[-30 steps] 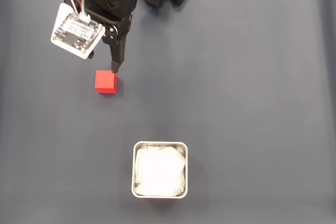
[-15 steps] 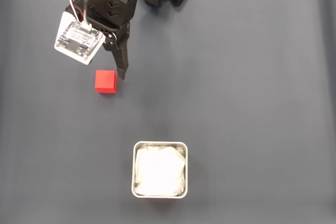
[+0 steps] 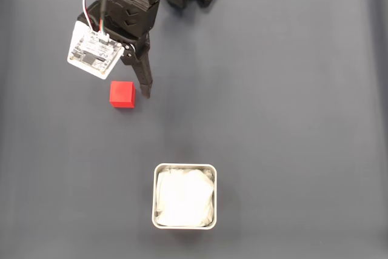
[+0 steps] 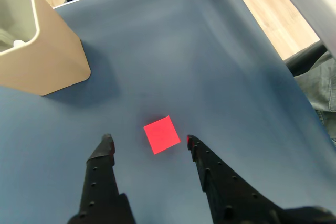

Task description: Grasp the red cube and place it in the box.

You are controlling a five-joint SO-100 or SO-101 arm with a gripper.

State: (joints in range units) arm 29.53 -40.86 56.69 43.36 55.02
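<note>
Gripper spread wide, empty, its tips flanking one cube without touching; one box sits apart.

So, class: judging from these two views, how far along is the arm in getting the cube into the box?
Done: the open gripper has its fingers either side of the small red cube. In hand: nothing; the cube rests ungrasped on the dark blue mat. Left: close, lift, carry to the square beige box with white lining, release.
</note>
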